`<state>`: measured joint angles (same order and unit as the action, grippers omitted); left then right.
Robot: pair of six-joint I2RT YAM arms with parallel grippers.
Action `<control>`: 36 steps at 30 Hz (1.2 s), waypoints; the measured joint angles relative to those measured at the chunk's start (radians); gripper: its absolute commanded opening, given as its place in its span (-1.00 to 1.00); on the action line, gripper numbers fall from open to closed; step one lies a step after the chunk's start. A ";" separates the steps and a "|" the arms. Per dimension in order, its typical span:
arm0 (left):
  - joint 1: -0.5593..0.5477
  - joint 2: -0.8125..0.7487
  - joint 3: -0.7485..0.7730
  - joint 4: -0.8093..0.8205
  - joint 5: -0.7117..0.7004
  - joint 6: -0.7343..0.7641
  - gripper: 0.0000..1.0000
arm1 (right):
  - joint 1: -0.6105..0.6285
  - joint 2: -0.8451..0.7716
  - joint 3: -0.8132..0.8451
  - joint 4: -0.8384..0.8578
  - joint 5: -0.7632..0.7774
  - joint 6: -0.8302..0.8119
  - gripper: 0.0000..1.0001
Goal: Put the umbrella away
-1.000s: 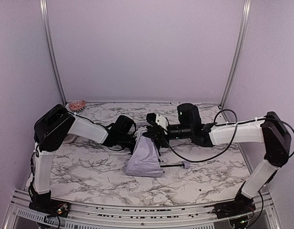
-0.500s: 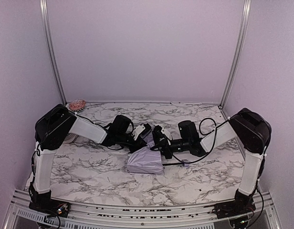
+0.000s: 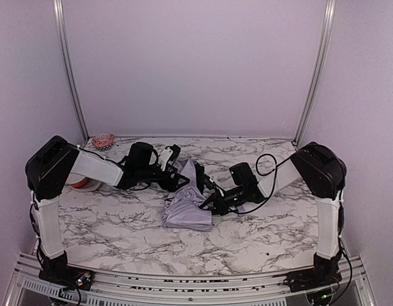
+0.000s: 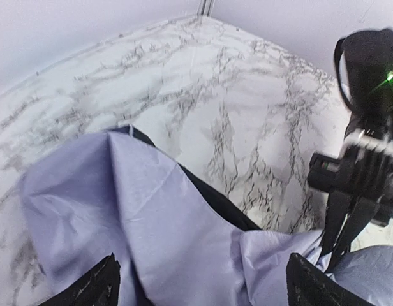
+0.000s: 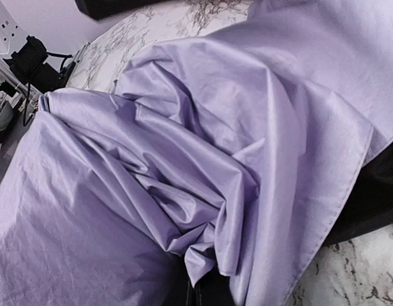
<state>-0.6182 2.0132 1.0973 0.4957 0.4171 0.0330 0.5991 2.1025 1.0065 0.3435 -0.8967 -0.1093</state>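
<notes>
The umbrella (image 3: pixel 185 214) lies as a crumpled lavender heap in the middle of the marble table (image 3: pixel 120 229). Its black lining shows along one edge (image 4: pixel 215 197); the shaft is hidden, but the lavender handle shows beside my right gripper. My left gripper (image 3: pixel 173 167) is at the heap's back left. Its jaws are wide apart over the fabric (image 4: pixel 171 236), one fingertip (image 4: pixel 88 290) on each side. My right gripper (image 3: pixel 211 199) is low at the heap's right side. In the right wrist view the gripper (image 5: pixel 203 294) is shut on a bunched fold of fabric (image 5: pixel 215 255).
A small red-patterned bowl (image 3: pixel 103 139) stands at the back left corner. A white and orange object (image 3: pixel 81 185) lies under my left arm. The right arm's wrist and cable (image 4: pixel 369 172) are close to the left gripper. Lavender walls enclose the table.
My left gripper has moved back and left. My right arm has dropped low to the table and holds the fabric. The umbrella heap has slumped flatter and shifted slightly left.
</notes>
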 measured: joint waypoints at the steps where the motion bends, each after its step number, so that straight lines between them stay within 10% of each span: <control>1: 0.002 -0.023 -0.001 0.002 0.000 0.002 0.86 | 0.000 0.004 0.003 -0.012 -0.010 0.000 -1.00; 10: 0.003 -0.222 -0.045 0.040 -0.044 0.082 0.88 | -0.002 -0.010 0.014 -0.088 -0.040 -0.032 -1.00; 21: 0.011 0.088 0.211 -0.239 -0.293 0.113 0.79 | 0.082 -0.241 -0.009 -0.227 0.000 -0.219 -1.00; 36: -0.046 0.129 0.217 -0.366 -0.200 0.086 0.49 | 0.145 -0.516 0.043 -0.204 -0.007 -0.267 -1.00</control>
<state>-0.6640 2.1426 1.3140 0.1295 0.2173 0.1188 0.7441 1.5864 1.0492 0.1398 -0.9039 -0.3767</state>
